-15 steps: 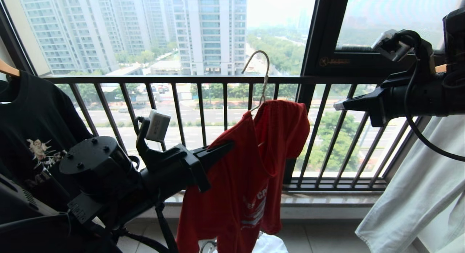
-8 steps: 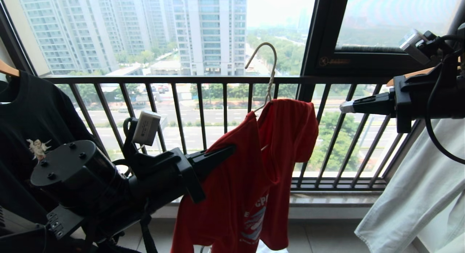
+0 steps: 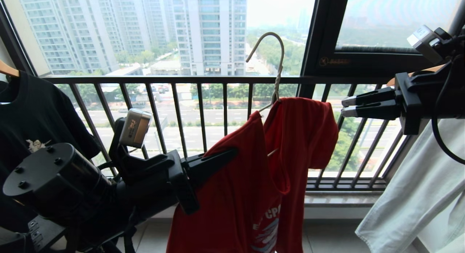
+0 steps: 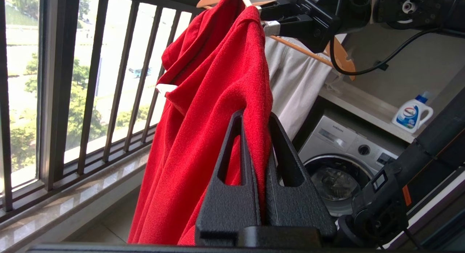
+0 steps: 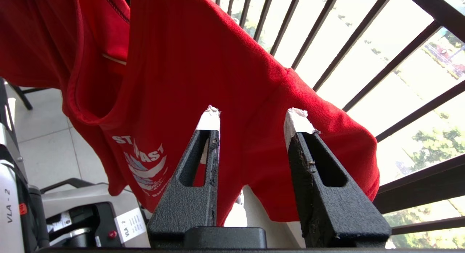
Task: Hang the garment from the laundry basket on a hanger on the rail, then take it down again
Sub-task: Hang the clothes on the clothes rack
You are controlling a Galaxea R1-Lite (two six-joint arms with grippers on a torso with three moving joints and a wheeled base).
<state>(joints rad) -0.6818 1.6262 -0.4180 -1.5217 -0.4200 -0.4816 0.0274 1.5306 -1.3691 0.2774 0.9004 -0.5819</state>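
A balcony window fills the background, tall apartment blocks and a road beyond it, with a black barred window railing (image 3: pixel 203 80) running across at mid-height. In front of the bars hangs the garment (image 3: pixel 254 173), a red T-shirt with white lettering low on its front, draped on the hanger (image 3: pixel 275 69), whose thin white hook stands up free above the collar with nothing seen around it. The left pincer (image 3: pixel 232 152) comes in from the lower left and is clamped tight on a fold of the garment at its left shoulder edge; the left wrist view shows the red cloth pinched between the two black fingers (image 4: pixel 232 162). The right pincer (image 3: pixel 344 106) is level at the right, just beside the garment's right sleeve but apart from it, its jaws a narrow gap apart and holding nothing; in the right wrist view its white-tipped fingers (image 5: pixel 210 118) point at the red cloth. A black printed T-shirt (image 3: pixel 32 115) hangs at the far left, and a pale cloth (image 3: pixel 410 205) at the lower right. A washing machine (image 4: pixel 341 162) and a detergent bottle (image 4: pixel 412 113) show in the left wrist view.
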